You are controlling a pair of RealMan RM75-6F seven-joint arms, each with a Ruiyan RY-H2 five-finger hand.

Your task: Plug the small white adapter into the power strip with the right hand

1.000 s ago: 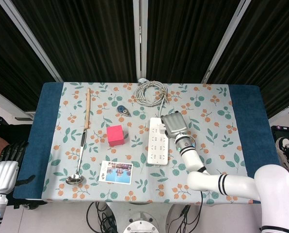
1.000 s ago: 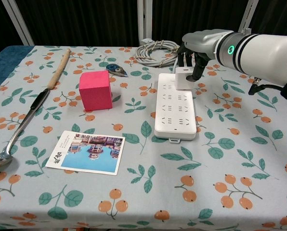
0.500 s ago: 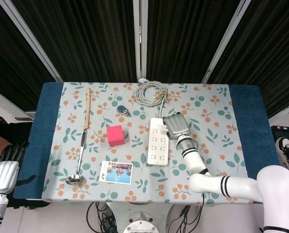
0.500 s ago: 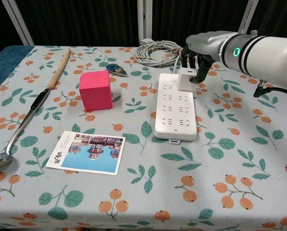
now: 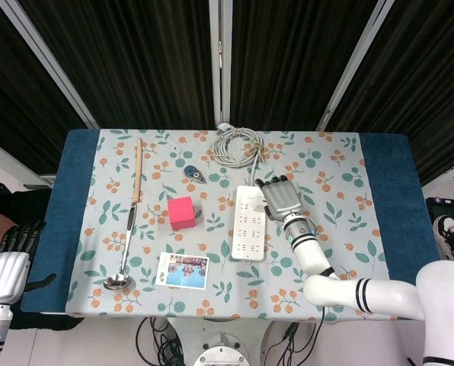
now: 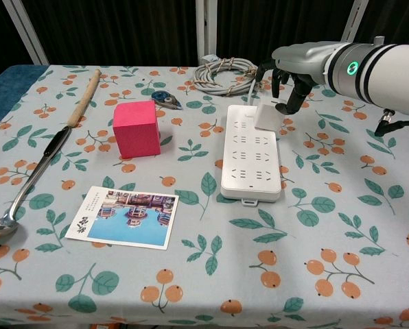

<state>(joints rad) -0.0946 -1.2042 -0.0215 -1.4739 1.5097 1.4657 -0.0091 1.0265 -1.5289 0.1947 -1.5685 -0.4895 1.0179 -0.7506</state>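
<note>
Chest view: right hand [image 6: 291, 81] spread above adapter [image 6: 265, 116]; cable coil [image 6: 223, 72] (behind), pink cube [image 6: 136, 128] left.

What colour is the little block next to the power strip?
The block is bright pink. It shows best in the chest view, left of the white power strip.

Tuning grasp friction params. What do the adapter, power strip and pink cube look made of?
Small white adapter: looks like smooth white moulded plastic, plain flat faces, slightly glossy.
Power strip: same kind of white plastic, rigid shell with rounded edges and recessed sockets.
Pink cube: matte, even colour with no shine; could be foam or painted wood, the look does not settle it.
</note>
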